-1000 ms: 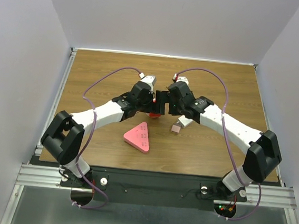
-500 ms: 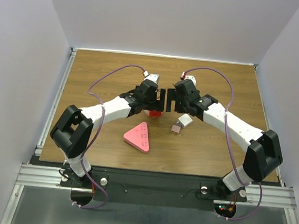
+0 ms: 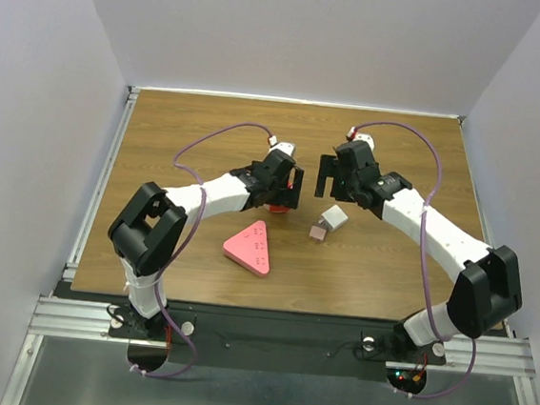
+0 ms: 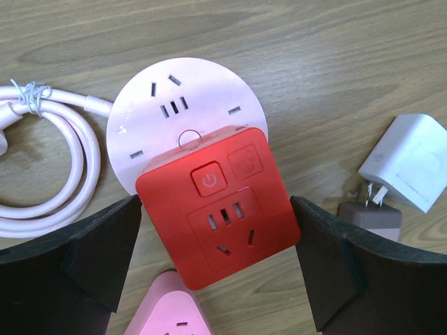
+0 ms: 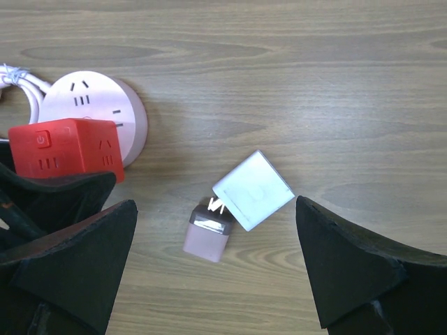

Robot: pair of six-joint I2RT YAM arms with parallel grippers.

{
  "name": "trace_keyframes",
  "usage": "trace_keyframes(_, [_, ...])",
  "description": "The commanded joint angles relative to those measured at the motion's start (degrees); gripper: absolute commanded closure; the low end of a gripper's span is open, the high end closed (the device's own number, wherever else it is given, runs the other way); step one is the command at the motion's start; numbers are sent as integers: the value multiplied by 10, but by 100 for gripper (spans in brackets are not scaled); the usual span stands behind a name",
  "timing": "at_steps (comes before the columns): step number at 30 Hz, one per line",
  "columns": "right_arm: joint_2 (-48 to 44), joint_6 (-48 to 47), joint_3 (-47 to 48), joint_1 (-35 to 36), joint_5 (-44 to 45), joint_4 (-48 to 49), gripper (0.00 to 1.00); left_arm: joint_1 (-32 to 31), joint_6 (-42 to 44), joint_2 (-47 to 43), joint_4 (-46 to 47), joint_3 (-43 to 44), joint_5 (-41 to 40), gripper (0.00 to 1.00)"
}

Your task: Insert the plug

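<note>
From above, the red socket cube [image 3: 272,206] is mostly hidden under the left pincer [image 3: 286,191]. In the left wrist view the cube covers the lower part of the round socket disc [image 4: 188,98]. Left of the cube the white cord [image 4: 63,174] runs off the picture's edge, and below the cube the pink triangular socket [image 4: 171,310] is cut off.

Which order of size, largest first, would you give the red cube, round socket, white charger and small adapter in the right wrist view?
Red cube and round socket: about alike, and the cube covers part of the socket, so unranked.
Then white charger.
Smallest: small adapter.
</note>
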Motion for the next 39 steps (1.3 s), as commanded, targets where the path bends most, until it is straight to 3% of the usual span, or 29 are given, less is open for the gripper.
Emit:
trace_keyframes(1, [-8,-10,-3,-9,-7,27,0,-4,34,5,-13,38,-9,14])
trace_keyframes(2, [-6,-11,-5,-12,-8,27,0,-5,51,9,-17,44,-4,32])
trace_keyframes(8, [8,-13,-19,-14,-19,34,0,-9,121,19,-44,49,11,69])
trace_keyframes(13, [24,-16,-34,-20,-27,38,0,-9,206,11,-60,41,86,84])
trace_keyframes(18, [43,-20,-55,-21,-31,42,0,-12,266,4,-102,45,138,91])
trace_keyframes(26, [46,-25,-75,-22,-44,45,0,-22,308,9,-185,65,125,90])
trace_keyframes(29, [40,-31,-86,-22,-46,45,0,-22,316,11,-221,68,100,80])
trace_keyframes(36, [40,-33,-106,-23,-42,45,0,-22,323,-16,-245,55,55,42])
trace_keyframes(39, [40,-29,-111,-25,-37,44,0,-22,318,-20,-249,56,32,34])
